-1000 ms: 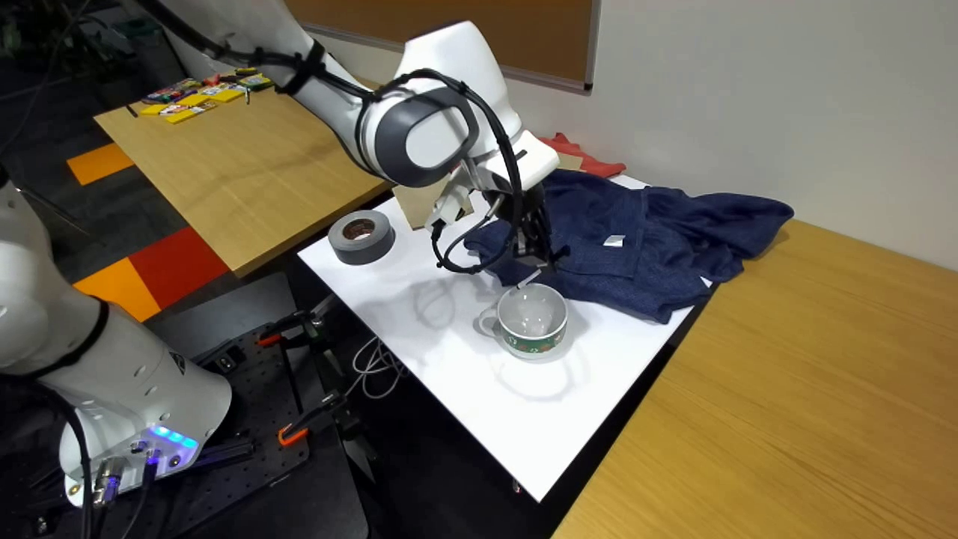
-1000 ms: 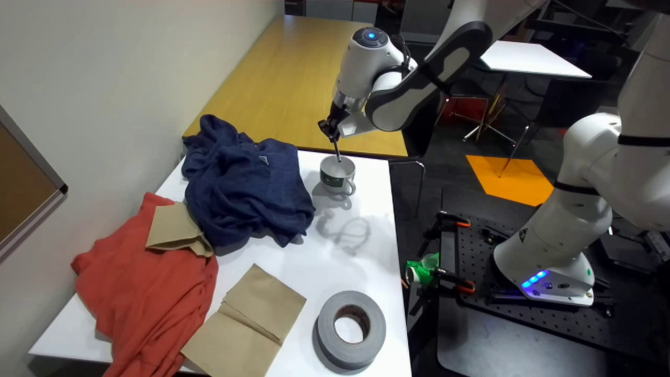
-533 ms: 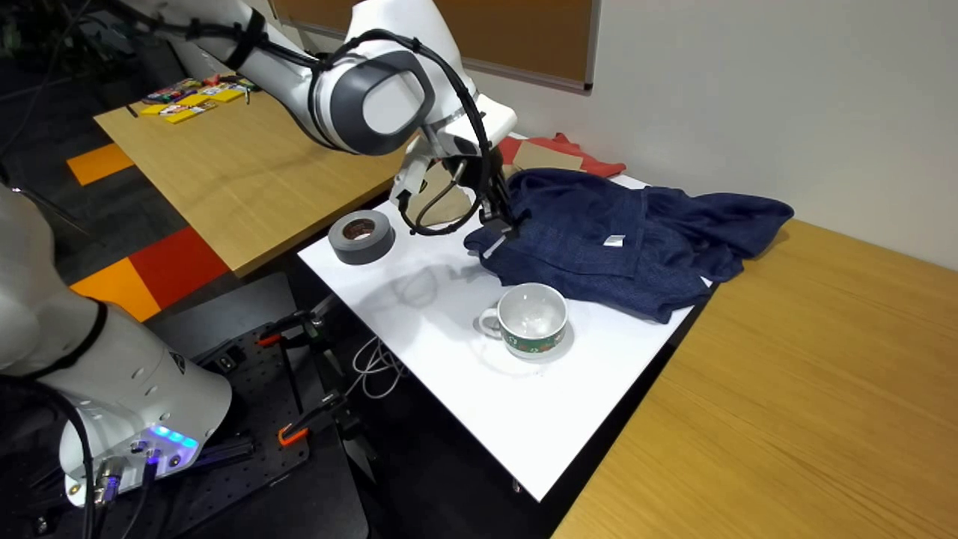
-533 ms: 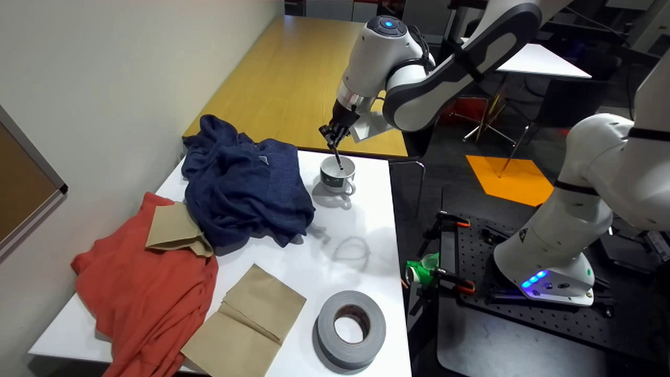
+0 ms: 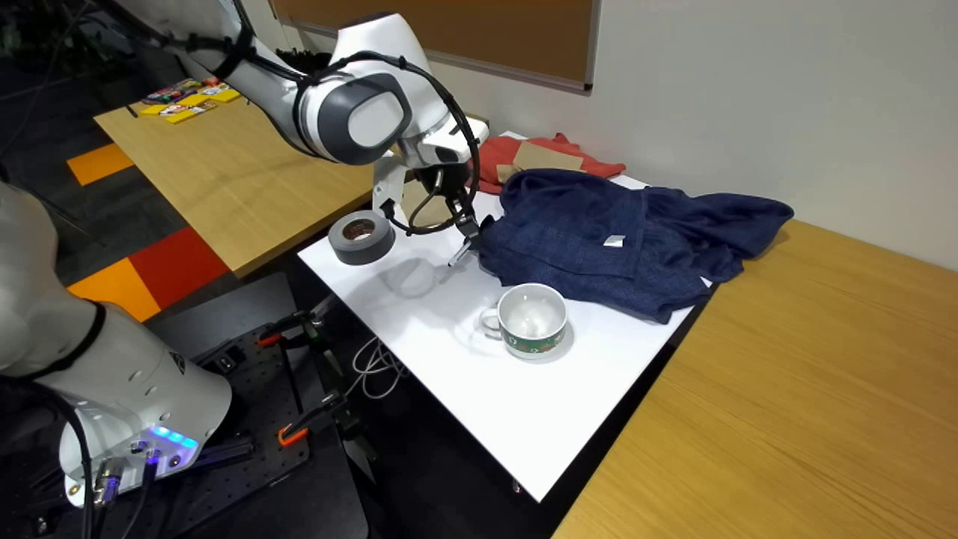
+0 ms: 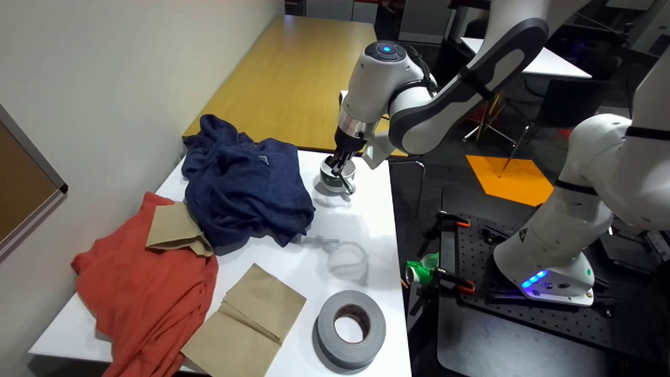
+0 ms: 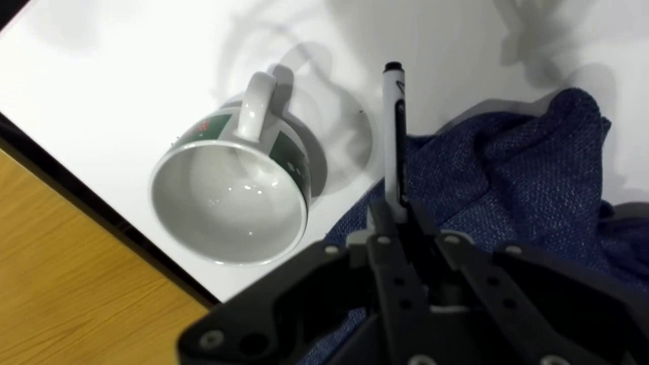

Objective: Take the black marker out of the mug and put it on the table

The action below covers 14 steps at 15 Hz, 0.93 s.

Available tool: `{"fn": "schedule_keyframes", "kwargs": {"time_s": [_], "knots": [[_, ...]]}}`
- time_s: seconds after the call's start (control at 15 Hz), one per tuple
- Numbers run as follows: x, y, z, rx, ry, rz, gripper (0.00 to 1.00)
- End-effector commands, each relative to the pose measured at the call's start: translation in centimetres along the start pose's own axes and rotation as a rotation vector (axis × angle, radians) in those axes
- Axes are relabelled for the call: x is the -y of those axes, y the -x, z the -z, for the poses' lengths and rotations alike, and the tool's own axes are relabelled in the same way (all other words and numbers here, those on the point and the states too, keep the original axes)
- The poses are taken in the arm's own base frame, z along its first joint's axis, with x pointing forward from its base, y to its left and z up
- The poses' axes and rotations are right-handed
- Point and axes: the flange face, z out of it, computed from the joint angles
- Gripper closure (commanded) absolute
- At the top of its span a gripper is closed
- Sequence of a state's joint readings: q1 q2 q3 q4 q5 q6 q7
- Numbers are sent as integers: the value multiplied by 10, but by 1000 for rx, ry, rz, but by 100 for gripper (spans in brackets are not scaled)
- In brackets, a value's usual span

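One marker [image 7: 394, 137], white with a black tip, is clamped between your fingers [image 7: 388, 253]; the black print along its barrel is too blurred to read. You hold it tilted above the bench [image 5: 539, 419], outside the mug [image 5: 532, 323]. The mug stands upright on the bench, green patterned panels round its wall. Near it lies the blue cloth [image 5: 599, 232], whose white label [image 5: 614, 240] is too small to read. Farther out you have the tape [image 6: 349, 356], lying flat, then the brown paper [image 6: 243, 330] and the red cloth [image 6: 152, 293] with a folded sheet [image 6: 175, 222] on it.
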<state>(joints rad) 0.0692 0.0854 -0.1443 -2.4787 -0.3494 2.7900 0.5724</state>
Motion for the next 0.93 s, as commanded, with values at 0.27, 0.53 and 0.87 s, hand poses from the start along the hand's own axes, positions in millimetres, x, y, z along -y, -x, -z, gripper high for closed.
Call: {"fn": "schedule_keyframes", "kwargs": {"time_s": [0.27,0.53,0.87], "knots": [[0,16,-60,162,37,123,97],[2,21,-87,213,36,170,97],[7,23,-102,239,43,220,97]]}}
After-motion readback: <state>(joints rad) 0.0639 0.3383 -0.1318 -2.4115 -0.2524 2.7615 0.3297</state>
